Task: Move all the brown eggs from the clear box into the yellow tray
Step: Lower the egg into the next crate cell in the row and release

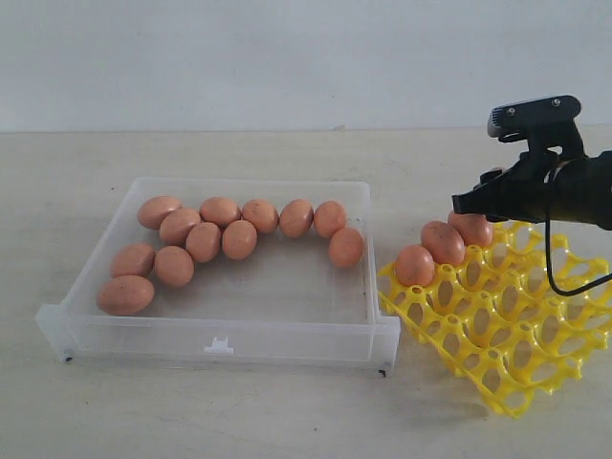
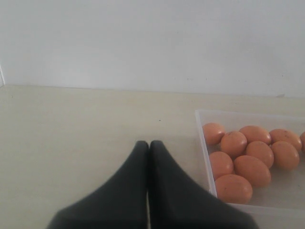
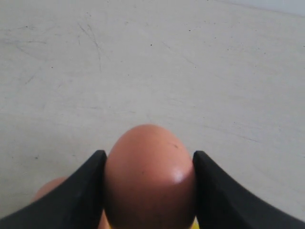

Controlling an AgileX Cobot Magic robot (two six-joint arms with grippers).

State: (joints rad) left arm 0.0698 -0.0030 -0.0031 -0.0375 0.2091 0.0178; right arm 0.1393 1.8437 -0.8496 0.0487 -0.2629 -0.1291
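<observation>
Several brown eggs (image 1: 221,235) lie along the back and left of the clear box (image 1: 218,350). Two more eggs (image 1: 415,265) sit in the yellow tray (image 1: 497,325) along its far-left edge. At the end of that row my right gripper (image 1: 475,208) is shut on a third egg (image 1: 471,229). In the right wrist view this egg (image 3: 150,176) fills the gap between the black fingers (image 3: 78,195) of the right gripper (image 3: 148,160). Whether it rests in a cup I cannot tell. My left gripper (image 2: 148,144) is shut and empty, over bare table beside the box's wall (image 2: 202,143).
The box stands left of the tray, with a narrow gap between them. A black cable (image 1: 553,273) hangs from the right arm over the tray's far side. Bare pale table (image 1: 239,421) lies in front of both and behind them up to the wall.
</observation>
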